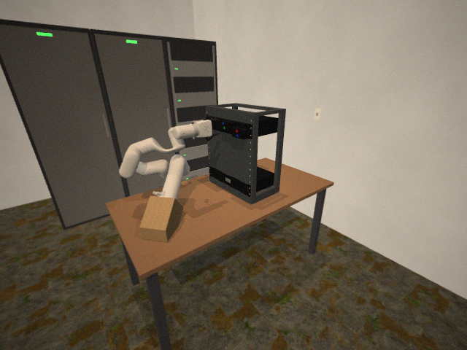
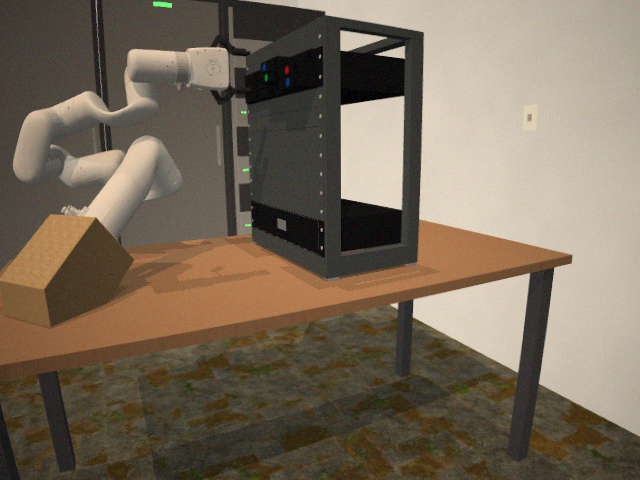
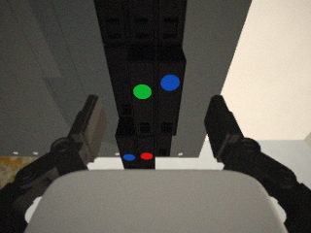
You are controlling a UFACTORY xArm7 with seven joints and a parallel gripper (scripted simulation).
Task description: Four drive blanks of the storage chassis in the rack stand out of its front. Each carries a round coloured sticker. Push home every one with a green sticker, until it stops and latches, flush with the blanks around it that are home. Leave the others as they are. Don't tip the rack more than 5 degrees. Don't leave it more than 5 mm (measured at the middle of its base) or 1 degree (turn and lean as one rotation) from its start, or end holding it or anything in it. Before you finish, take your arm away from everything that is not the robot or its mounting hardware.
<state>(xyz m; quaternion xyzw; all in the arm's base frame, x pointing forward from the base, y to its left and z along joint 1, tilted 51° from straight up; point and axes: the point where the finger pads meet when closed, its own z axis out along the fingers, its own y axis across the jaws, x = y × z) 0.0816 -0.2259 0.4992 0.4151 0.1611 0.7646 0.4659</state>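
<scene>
The dark rack (image 1: 245, 150) stands on the table, with the storage chassis (image 2: 284, 72) in its top slot. Four blanks carry stickers: a green one (image 2: 266, 77) under a blue one (image 2: 264, 66), and a red one (image 2: 286, 68) over a second blue one (image 2: 287, 81). In the wrist view the green sticker (image 3: 142, 91) and a blue one (image 3: 170, 82) lie ahead between my fingers; the other blue (image 3: 129, 156) and the red (image 3: 146, 155) sit lower. My gripper (image 3: 155, 108) (image 2: 232, 67) is open and empty, close in front of the chassis at its left end. I cannot tell whether it touches.
A tilted cardboard box (image 1: 158, 218) lies on the table by the arm's base. A second black unit (image 2: 286, 229) fills the rack's bottom slot. Tall server cabinets (image 1: 94, 113) stand behind the table.
</scene>
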